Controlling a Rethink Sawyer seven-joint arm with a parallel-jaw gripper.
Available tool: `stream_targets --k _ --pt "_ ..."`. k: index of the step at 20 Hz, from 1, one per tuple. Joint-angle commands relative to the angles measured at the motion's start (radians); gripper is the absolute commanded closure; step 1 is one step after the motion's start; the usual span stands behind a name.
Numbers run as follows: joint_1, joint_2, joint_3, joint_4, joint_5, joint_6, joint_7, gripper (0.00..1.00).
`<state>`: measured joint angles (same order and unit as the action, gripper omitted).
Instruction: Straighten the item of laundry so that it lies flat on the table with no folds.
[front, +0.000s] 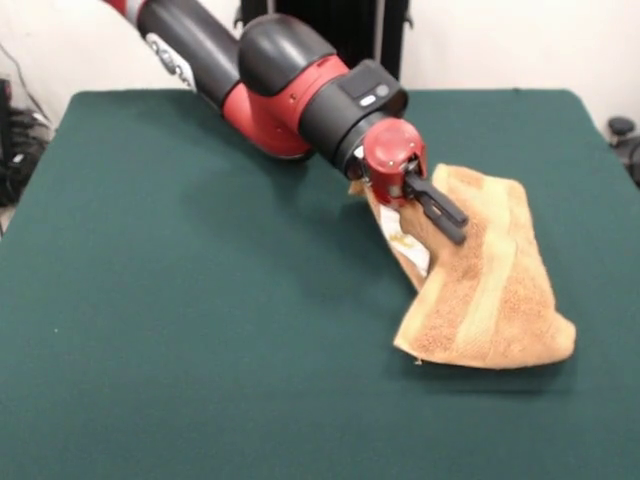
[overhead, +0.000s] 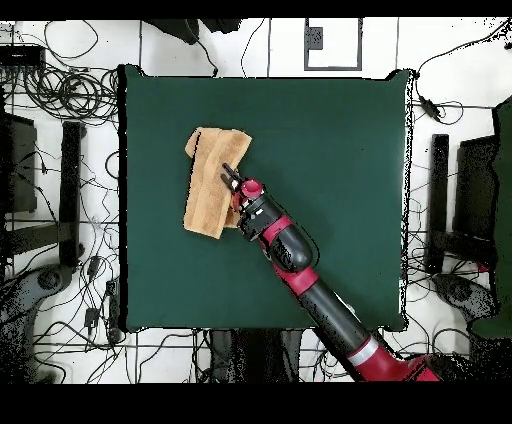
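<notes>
Your tan-orange hand towel (front: 490, 285) lies doubled over on green table (front: 200, 300), white tag showing: unfolding remains. Gripper (front: 440, 210) over its edge; fingers spread open.

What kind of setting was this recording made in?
Probably a robotics lab: a green felt-covered table ringed by loose cables on a white floor, with a red and black arm's pincer over a tan towel.
</notes>
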<state>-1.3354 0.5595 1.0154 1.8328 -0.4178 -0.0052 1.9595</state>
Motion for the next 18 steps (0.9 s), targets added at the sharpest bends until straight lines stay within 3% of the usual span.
stream_targets --k 1,2,4,6,16,18 --pt "0.009 0.093 0.010 -0.122 0.078 0.150 0.020 0.00" --pt "0.005 0.101 0.019 -0.135 0.084 0.195 -0.014 0.00" --pt "0.006 0.111 0.031 -0.233 0.028 0.309 -0.212 0.00" --pt "0.003 0.131 0.032 -0.278 0.023 0.368 -0.284 0.00" --pt "-0.001 0.086 0.019 -0.285 -0.109 0.349 -0.289 0.00" --pt "0.027 0.006 0.001 -0.269 -0.179 0.294 -0.247 0.00"
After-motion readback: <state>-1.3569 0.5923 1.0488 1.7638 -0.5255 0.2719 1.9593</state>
